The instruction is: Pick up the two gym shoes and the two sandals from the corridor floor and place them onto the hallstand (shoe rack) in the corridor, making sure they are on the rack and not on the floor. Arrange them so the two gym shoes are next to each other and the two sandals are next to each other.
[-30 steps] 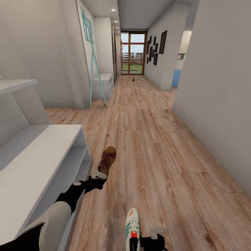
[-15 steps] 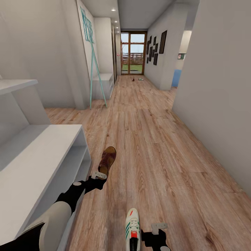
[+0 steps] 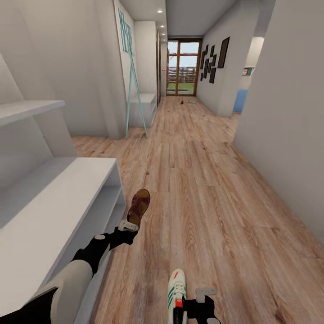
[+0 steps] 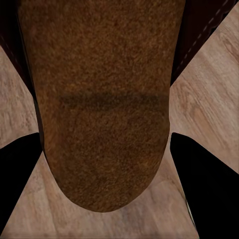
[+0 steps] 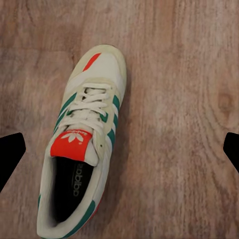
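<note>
Far down the corridor floor two small things are too tiny to identify, and the gym shoe's heel runs off the head view's bottom edge.

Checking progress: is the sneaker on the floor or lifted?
On the floor: the sneaker lies upright on the planks, right end effector open beside it.

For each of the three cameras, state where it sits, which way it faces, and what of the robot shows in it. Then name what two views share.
Head view: on the head, facing forward and down the corridor floor; both arms show, the left gripper holding the sandal beside the hallstand.
Left wrist view: near the left gripper, facing the sandal's sole; dark fingers flank it.
Right wrist view: near the right gripper, facing down at the gym shoe; fingertips at the edges.
Shared: head and right wrist views both show the gym shoe.
</note>
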{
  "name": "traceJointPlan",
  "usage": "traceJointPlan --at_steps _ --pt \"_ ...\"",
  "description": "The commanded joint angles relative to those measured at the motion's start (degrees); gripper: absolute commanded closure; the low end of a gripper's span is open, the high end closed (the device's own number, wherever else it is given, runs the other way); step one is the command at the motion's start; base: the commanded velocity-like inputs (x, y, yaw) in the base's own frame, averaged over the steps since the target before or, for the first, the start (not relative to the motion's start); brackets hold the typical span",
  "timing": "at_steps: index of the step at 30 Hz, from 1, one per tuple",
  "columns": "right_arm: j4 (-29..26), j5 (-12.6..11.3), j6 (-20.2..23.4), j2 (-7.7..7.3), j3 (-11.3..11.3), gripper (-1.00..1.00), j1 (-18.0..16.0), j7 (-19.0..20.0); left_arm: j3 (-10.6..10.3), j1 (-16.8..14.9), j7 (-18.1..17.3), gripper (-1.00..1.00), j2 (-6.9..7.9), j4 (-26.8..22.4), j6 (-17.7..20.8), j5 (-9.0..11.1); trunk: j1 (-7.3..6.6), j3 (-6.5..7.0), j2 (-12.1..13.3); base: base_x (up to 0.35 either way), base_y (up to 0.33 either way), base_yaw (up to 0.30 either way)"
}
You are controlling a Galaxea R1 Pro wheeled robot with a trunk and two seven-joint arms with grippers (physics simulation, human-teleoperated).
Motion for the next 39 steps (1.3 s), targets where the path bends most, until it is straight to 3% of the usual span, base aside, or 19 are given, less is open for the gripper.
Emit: traceJointPlan --at_steps 1,12,23,32,39 --pt "0.1 0.6 -0.2 0.03 -0.4 -1.0 0.0 -0.2 0.5 0.0 -0.3 1.0 -0.08 -0.1 0.0 -0.5 -0.01 -0.05 0.0 0.0 0.0 0.022" --pt "0.0 0.6 -0.2 0.03 -0.5 -1.0 0.0 -0.2 0.5 0.0 -0.3 1.0 -0.13 -0.1 0.1 -0.5 -0.01 -0.11 0.0 0.0 0.0 0.018" --pt "0.0 0.6 -0.2 0.03 -0.5 -1.0 0.0 -0.4 0.5 -0.1 -0.3 1.0 -0.19 -0.1 0.4 -0.5 -0.01 -0.67 0.0 0.0 0.0 0.19" --pt "0.0 0.4 -0.2 0.03 -0.5 -1.0 0.0 -4.7 0.5 -0.1 -0.3 1.0 -0.2 -0.1 0.6 -0.5 -0.01 -0.87 0.0 0.0 0.0 0.08" --pt "0.0 0.4 -0.2 0.03 -0.5 -1.0 0.0 -5.3 0.5 -0.1 -0.3 1.0 -0.2 -0.1 0.7 -0.5 -0.01 -0.89 0.0 0.0 0.0 0.008"
